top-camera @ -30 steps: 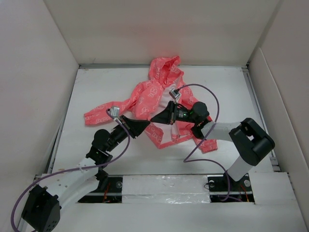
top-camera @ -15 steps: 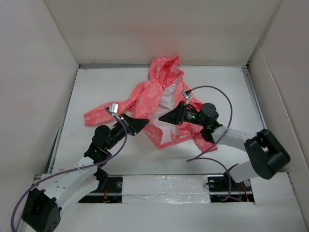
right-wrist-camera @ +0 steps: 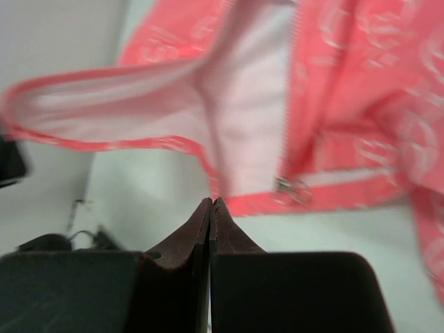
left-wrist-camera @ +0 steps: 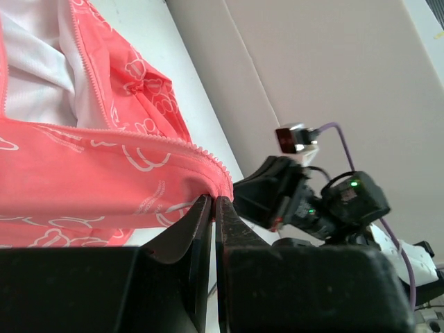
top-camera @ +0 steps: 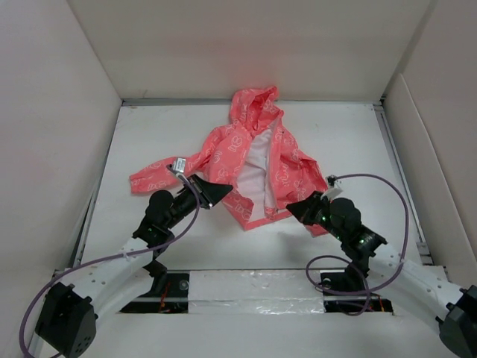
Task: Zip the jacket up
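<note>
right gripper (top-camera: 292, 205) now back off the jacket (top-camera: 253, 160), hood far, hem near

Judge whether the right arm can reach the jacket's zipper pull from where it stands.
Probably yes. The zipper pull lies at the hem of the jacket, just ahead of the right gripper, with only jacket fabric between. Its jaws are shut and would need opening.
</note>
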You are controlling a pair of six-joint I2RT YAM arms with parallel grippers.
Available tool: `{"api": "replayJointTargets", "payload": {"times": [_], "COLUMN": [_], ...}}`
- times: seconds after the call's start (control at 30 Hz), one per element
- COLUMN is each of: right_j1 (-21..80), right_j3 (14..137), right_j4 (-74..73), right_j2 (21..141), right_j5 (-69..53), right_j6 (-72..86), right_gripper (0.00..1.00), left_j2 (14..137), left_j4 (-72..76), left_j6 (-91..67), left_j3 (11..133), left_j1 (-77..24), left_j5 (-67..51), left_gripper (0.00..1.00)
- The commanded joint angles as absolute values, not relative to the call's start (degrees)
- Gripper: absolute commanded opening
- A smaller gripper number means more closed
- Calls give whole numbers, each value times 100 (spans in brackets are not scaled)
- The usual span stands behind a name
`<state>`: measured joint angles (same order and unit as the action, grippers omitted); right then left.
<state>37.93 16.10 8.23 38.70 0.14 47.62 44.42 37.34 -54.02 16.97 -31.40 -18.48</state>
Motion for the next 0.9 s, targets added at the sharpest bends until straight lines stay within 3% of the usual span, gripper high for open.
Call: {"api": "replayJointTargets", "payload": {"times": [0.0,0.13,0.2,0.4,0.6,0.87], "right_j1": [3823,3823,3823,3762,3762,3814], "right_j3": [1380,1720,2003,2513,2653,3155], "right_j4": [210,633,632,1045,1336,1177], "right_j2": [4111,5025,5368,6248,6679,7400], "right_j5": [712,615,624,616,545,396], "right_j6": [4825,4518,4248,3753,3587,3278], "right_gripper": [0,1,13,35,45,40], "left_j2": [4500,4553,4544,4360,4148,4175], "left_j4": [4307,4263,4219,3929,3577,3525], "left_j6": [-5239,-5124,-5080,-4922,-4764,-4737], "left_j3": [1767,1758,1732,1714,1784,1784], "left_j1": [-3059,-3059,-3059,-3059,-3059,-3059], "left_j5": [-2109,-2171,-2162,-2031,-1863,-1881], "left_gripper": [0,0,0,0,0,0]}}
